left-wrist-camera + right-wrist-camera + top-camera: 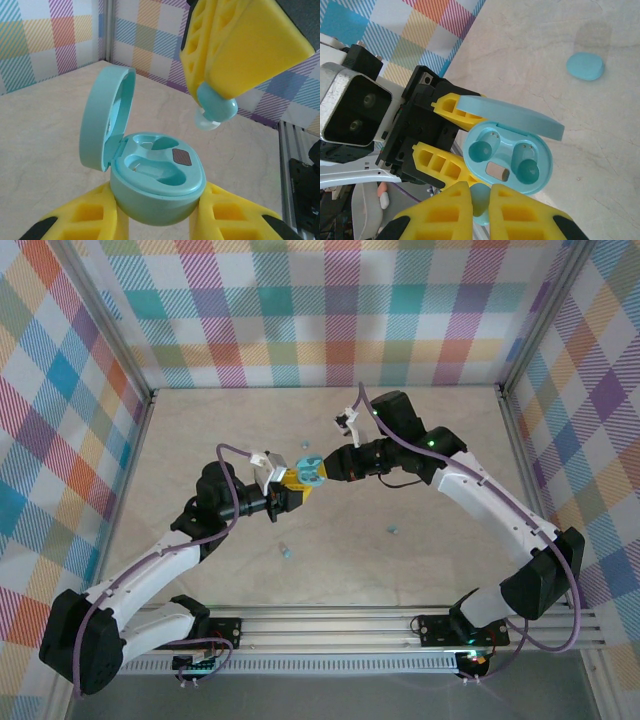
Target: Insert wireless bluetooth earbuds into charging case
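My left gripper [157,212] is shut on the pale teal charging case [160,192], held above the table with its lid [107,117] swung open to the left. Both wells of the case [507,157] are empty. My right gripper [480,197] is shut on one pale blue earbud [481,202], whose tip [215,109] hangs just above and to the right of the case, not touching it. In the top view the case [310,472] sits between the left gripper [293,490] and the right gripper [326,470] over the middle of the table.
Two loose earbuds lie on the beige table: one earbud [392,530] right of centre, another earbud [286,552] nearer the front. One loose earbud [585,66] lies beyond the case. Checked walls enclose the table; a metal rail [330,625] runs along the front.
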`<action>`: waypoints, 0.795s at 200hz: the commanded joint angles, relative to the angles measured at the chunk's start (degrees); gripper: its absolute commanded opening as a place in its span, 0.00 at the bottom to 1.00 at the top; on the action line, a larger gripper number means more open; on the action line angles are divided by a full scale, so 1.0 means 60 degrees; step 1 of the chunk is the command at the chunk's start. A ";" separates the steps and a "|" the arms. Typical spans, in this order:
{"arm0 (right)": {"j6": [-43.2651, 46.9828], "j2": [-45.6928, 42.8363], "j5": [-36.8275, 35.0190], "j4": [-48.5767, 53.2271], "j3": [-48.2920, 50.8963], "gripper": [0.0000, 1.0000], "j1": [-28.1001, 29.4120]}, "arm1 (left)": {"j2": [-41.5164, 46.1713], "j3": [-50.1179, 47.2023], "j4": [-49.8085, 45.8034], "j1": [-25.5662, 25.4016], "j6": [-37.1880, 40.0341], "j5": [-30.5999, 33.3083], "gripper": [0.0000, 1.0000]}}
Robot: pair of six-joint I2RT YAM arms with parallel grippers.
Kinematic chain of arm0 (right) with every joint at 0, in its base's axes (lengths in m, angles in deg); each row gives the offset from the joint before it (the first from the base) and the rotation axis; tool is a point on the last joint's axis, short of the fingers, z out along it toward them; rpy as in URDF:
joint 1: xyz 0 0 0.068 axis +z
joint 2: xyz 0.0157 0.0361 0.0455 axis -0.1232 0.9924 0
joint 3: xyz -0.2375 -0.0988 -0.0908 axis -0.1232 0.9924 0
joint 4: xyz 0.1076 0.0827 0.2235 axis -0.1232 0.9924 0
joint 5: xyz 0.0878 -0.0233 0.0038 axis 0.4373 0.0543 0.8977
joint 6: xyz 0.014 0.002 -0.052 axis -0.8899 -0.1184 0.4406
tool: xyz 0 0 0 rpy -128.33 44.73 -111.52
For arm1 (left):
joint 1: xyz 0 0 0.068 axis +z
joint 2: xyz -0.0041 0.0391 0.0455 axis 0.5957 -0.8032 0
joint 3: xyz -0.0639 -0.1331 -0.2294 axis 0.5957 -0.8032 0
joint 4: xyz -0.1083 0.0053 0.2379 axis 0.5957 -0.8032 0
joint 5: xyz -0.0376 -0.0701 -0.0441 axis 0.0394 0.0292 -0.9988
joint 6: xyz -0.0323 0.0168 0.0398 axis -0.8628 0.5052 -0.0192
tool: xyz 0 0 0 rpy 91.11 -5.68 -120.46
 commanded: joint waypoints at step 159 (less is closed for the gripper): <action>0.0248 0.0372 0.0120 -0.0039 -0.0177 0.13 0.0053 | 0.0161 -0.0120 0.0740 -0.0093 -0.0343 -0.0553 0.01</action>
